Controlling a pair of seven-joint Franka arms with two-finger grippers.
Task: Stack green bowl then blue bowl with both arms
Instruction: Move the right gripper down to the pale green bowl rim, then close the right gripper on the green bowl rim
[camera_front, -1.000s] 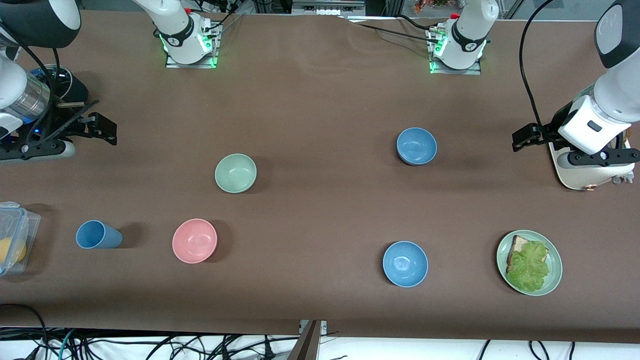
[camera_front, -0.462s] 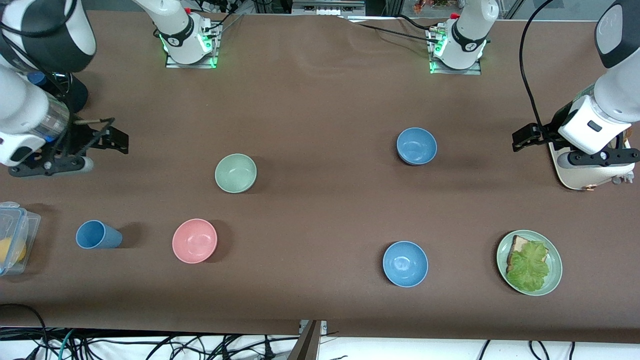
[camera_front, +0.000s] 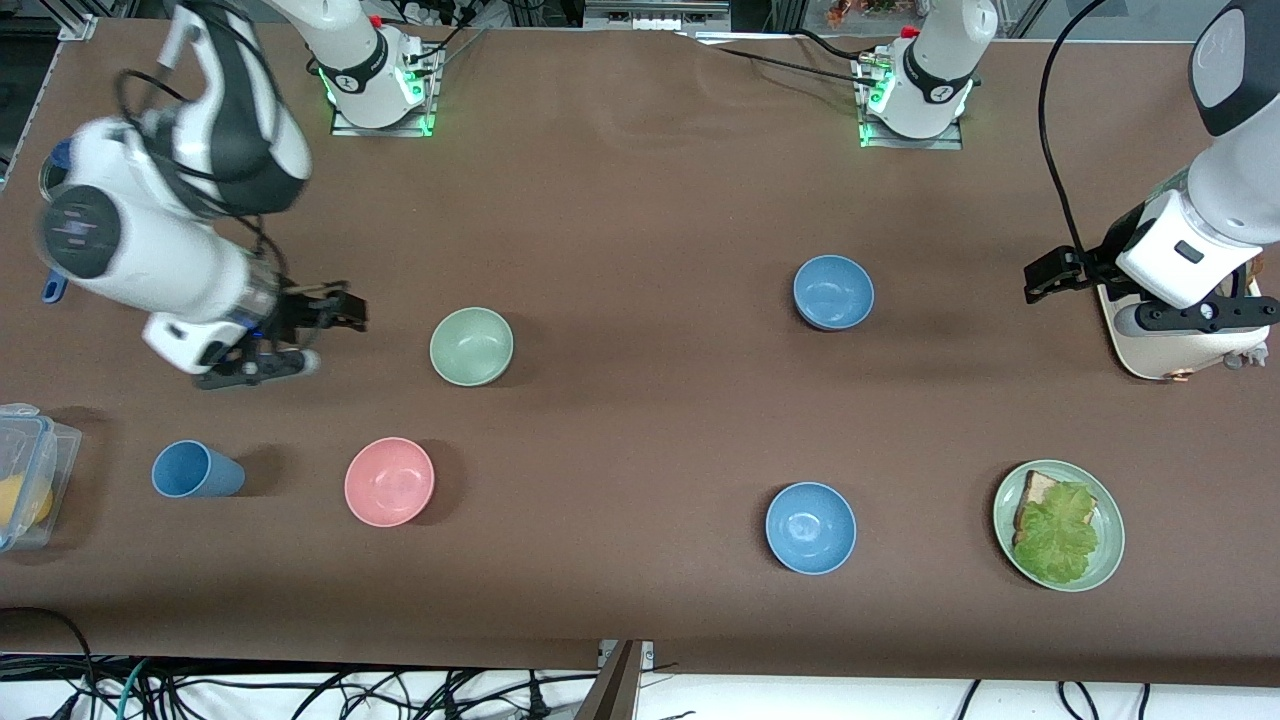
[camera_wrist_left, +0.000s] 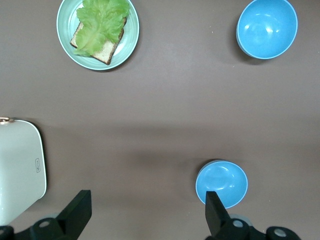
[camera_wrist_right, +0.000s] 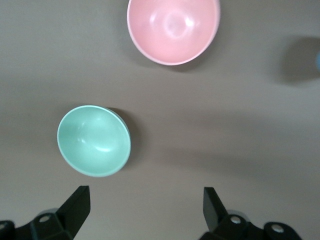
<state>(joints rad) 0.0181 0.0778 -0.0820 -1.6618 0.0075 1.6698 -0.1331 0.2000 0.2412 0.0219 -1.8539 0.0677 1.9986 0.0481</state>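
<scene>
The green bowl (camera_front: 471, 345) sits upright toward the right arm's end of the table; it also shows in the right wrist view (camera_wrist_right: 94, 140). The duller blue bowl (camera_front: 833, 292) sits toward the left arm's end and shows in the left wrist view (camera_wrist_left: 221, 183). My right gripper (camera_front: 352, 310) is open and empty over bare table beside the green bowl, apart from it; in its own view (camera_wrist_right: 145, 215) the jaws stand wide. My left gripper (camera_front: 1035, 280) is open and empty, waiting by the white appliance; it shows wide in its own view (camera_wrist_left: 148, 212).
A brighter blue bowl (camera_front: 810, 527) and a green plate (camera_front: 1110, 555) with toast and lettuce lie nearer the front camera. A pink bowl (camera_front: 389, 481) and a blue cup (camera_front: 195, 470) lie nearer than the green bowl. A clear container (camera_front: 25, 475) and a white appliance (camera_front: 1165, 345) stand at the table's ends.
My right arm has swung in from the table's end toward the green bowl, its gripper still open. The left arm and all the bowls have not moved.
</scene>
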